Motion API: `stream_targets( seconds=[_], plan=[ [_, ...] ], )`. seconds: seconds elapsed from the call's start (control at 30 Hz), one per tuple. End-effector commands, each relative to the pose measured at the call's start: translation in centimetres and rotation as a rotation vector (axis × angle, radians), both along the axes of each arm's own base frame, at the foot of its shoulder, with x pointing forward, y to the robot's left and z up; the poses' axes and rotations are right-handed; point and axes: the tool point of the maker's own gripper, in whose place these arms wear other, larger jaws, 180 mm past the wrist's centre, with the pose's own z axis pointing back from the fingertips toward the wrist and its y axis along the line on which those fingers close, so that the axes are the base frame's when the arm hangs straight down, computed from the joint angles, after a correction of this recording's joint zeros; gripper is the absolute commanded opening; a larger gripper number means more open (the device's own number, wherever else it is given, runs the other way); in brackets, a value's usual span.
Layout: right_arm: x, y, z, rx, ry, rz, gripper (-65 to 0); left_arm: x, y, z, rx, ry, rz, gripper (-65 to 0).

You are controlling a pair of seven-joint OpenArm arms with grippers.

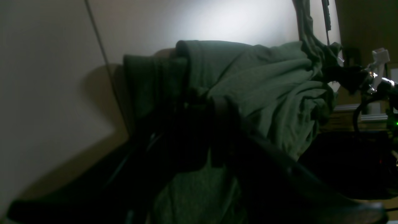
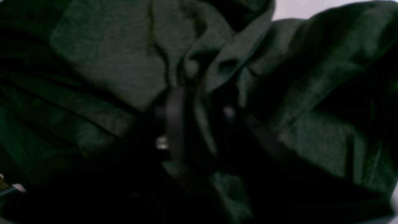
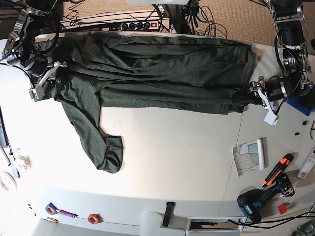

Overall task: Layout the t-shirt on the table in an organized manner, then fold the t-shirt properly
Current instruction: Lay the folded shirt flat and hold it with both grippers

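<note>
A dark green t-shirt [image 3: 147,73] lies stretched sideways along the far part of the white table [image 3: 172,147], bunched in long folds. One sleeve [image 3: 103,147] trails toward the table's middle. My left gripper [image 3: 244,95] is at the shirt's right end, shut on a bunch of cloth [image 1: 264,84]; its dark fingers [image 1: 222,112] pinch the fabric well above the table. My right gripper [image 3: 55,78] is at the shirt's left end. In the right wrist view its fingers [image 2: 175,121] are partly open with a fold of green cloth [image 2: 108,53] between them.
A power drill [image 3: 256,202], an orange cutter [image 3: 276,173] and a paper roll [image 3: 252,155] sit at the front right. Tape rolls [image 3: 92,218] lie at the front left, a black bar [image 3: 169,214] at the front edge. A power strip [image 3: 140,24] and cables run behind the shirt.
</note>
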Motion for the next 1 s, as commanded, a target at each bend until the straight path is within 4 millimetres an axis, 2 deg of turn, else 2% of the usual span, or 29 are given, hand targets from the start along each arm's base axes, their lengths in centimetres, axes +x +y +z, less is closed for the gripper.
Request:
stream_targets(
  seconds=[0.0, 0.1, 0.27, 0.6, 0.77, 0.97],
  plan=[
    [1.0, -0.5, 1.4, -0.015, -0.055, 0.002, -42.0, 1.2, 0.6, 1.6, -0.006, -0.056, 0.015, -48.5],
    [1.3, -0.5, 1.7, -0.011, -0.072, 0.0, -42.0, 1.2, 0.6, 1.6, -0.007, -0.058, 0.016, -47.9],
    [1.4, -0.5, 1.8, -0.01, -0.083, -0.002, -42.0, 1.7, 0.6, 2.0, -0.021, -0.079, 0.038, -41.7],
    [1.5, -0.5, 1.9, -0.01, -0.087, -0.003, -42.0, 1.8, 0.3, 1.8, -0.021, -0.081, 0.039, -41.7],
    [1.7, -0.5, 2.1, -0.008, -0.101, -0.004, -42.0, 2.7, 1.3, 1.2, 0.054, -0.109, 0.076, -41.7],
    [1.7, -0.5, 2.1, -0.007, -0.104, -0.005, -42.0, 2.9, 1.4, 1.3, 0.057, -0.117, 0.084, -41.7]
  ],
)
